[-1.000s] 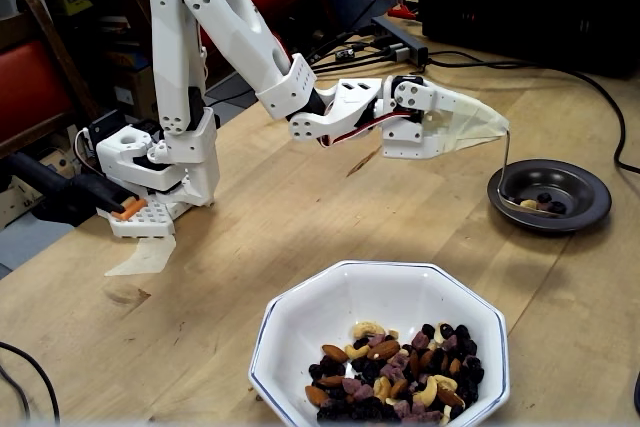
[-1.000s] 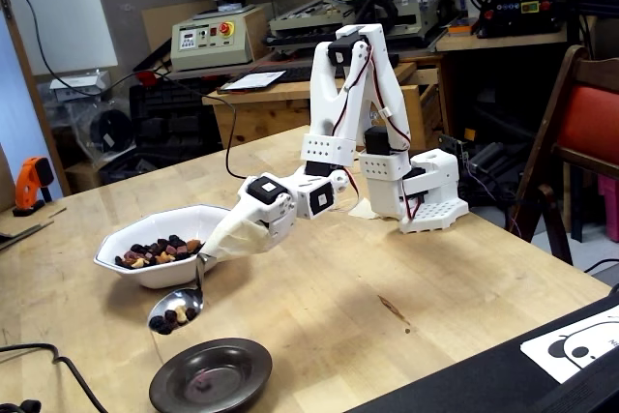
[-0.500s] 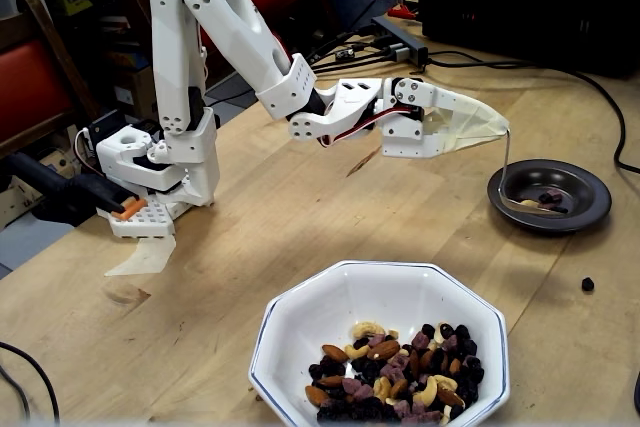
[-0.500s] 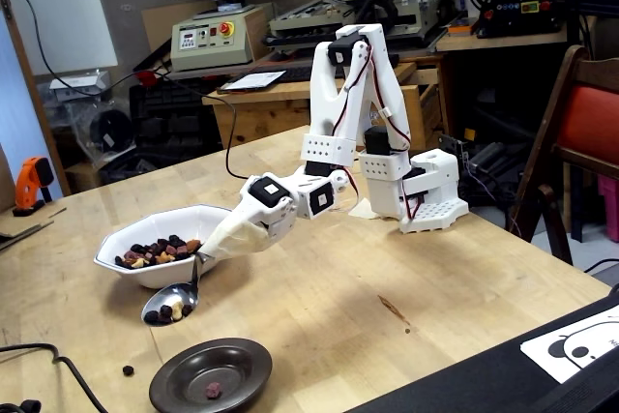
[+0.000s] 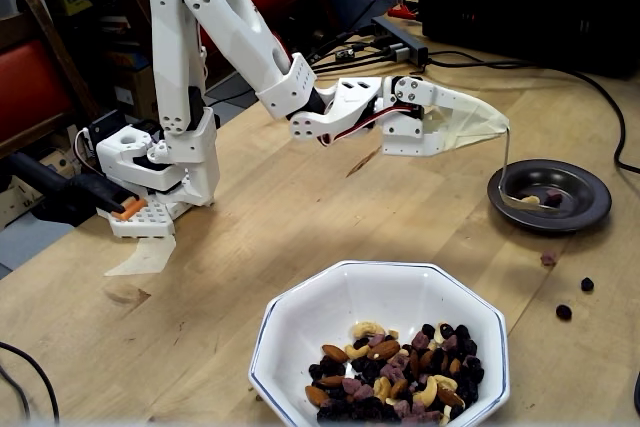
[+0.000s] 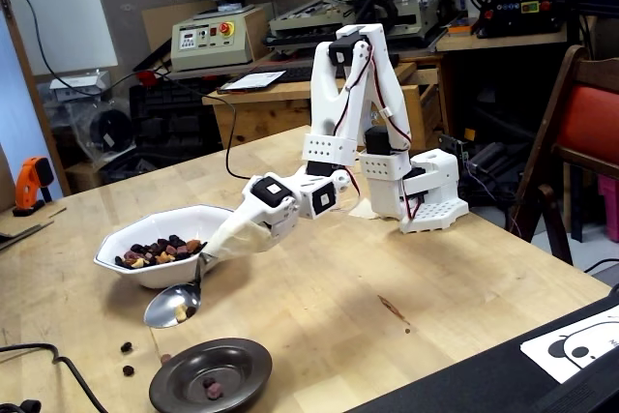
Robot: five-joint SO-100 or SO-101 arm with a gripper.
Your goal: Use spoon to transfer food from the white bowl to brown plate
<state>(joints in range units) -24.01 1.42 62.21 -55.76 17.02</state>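
My gripper (image 5: 495, 127), its jaws wrapped in beige tape, is shut on the handle of the silver spoon (image 5: 507, 162). The handle hangs down, so the spoon's bowl (image 6: 172, 305) sits low by the brown plate (image 5: 590, 212). It carries a tan cashew and a dark piece. In one fixed view the spoon's bowl lies over the plate's left part. In the other it shows just up-left of the plate (image 6: 169, 394). The plate holds a few food pieces (image 6: 211, 389). The white bowl (image 5: 300, 317) holds a heap of food (image 5: 395, 377); it also shows in the other view (image 6: 145, 273).
Loose food pieces lie on the wooden table near the plate (image 5: 587, 284), (image 5: 548, 259), (image 6: 126, 346). The arm's white base (image 5: 160, 172) is clamped at the table's edge. Black cables (image 5: 620, 137) run behind the plate, and another cable (image 6: 58, 360) lies near it.
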